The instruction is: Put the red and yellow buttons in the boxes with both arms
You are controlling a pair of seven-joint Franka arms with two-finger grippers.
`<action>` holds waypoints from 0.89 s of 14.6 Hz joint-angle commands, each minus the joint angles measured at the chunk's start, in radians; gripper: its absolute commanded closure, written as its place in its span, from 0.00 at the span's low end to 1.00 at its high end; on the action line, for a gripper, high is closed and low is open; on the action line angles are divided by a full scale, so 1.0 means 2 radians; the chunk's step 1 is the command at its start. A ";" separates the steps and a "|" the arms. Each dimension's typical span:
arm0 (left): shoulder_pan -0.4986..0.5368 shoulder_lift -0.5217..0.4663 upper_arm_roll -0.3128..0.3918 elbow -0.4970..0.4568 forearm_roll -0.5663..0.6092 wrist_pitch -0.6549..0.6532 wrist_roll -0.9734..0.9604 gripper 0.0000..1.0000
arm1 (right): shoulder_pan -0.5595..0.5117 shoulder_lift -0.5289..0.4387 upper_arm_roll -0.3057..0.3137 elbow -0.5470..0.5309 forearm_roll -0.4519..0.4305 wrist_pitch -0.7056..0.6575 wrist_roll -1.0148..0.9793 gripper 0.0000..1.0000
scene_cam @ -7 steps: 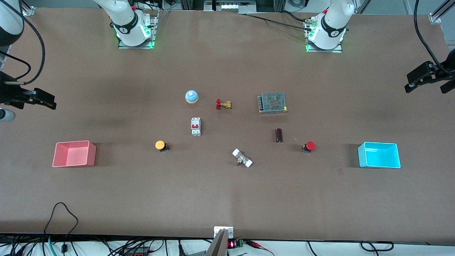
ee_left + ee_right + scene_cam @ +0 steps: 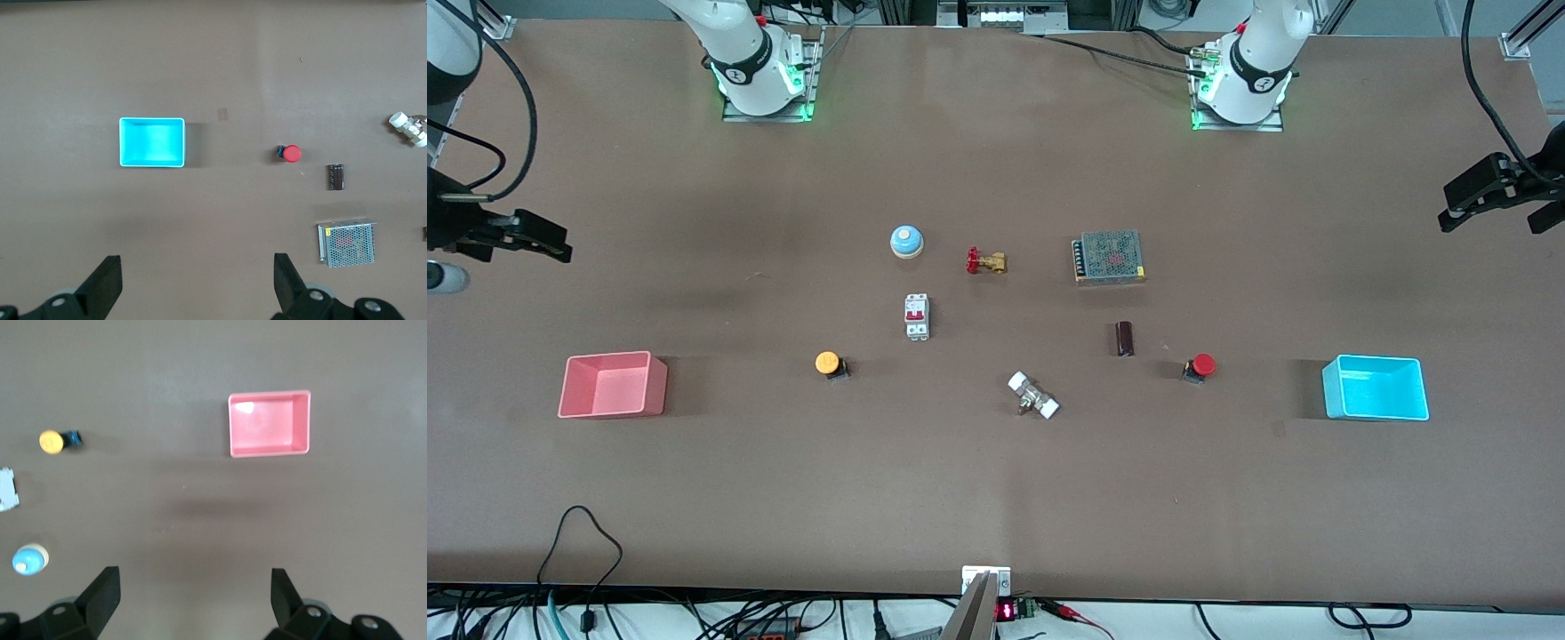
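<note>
Right gripper (image 2: 543, 242) shifted slightly up-view at right arm's counter edge, left gripper (image 2: 1498, 191) unchanged; both wide open, empty. Yellow button (image 2: 829, 364), red button (image 2: 1201, 365) mid-counter, unboxed. Pink box (image 2: 569, 396), cyan box (image 2: 1331, 391) empty. Approach barely begun.

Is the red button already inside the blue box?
No, the red button sits on the bare table, apart from the cyan box, which holds nothing.
</note>
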 commanded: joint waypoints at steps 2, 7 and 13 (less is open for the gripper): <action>0.000 0.006 -0.002 0.014 0.001 -0.009 0.008 0.00 | 0.000 0.039 0.007 0.000 0.038 0.006 -0.004 0.00; 0.000 0.006 -0.002 0.014 -0.001 -0.009 0.007 0.00 | 0.045 0.102 0.007 0.000 0.063 0.062 0.000 0.00; -0.003 0.007 -0.003 0.014 -0.005 -0.010 0.008 0.00 | 0.094 0.156 0.008 0.002 0.067 0.112 0.043 0.00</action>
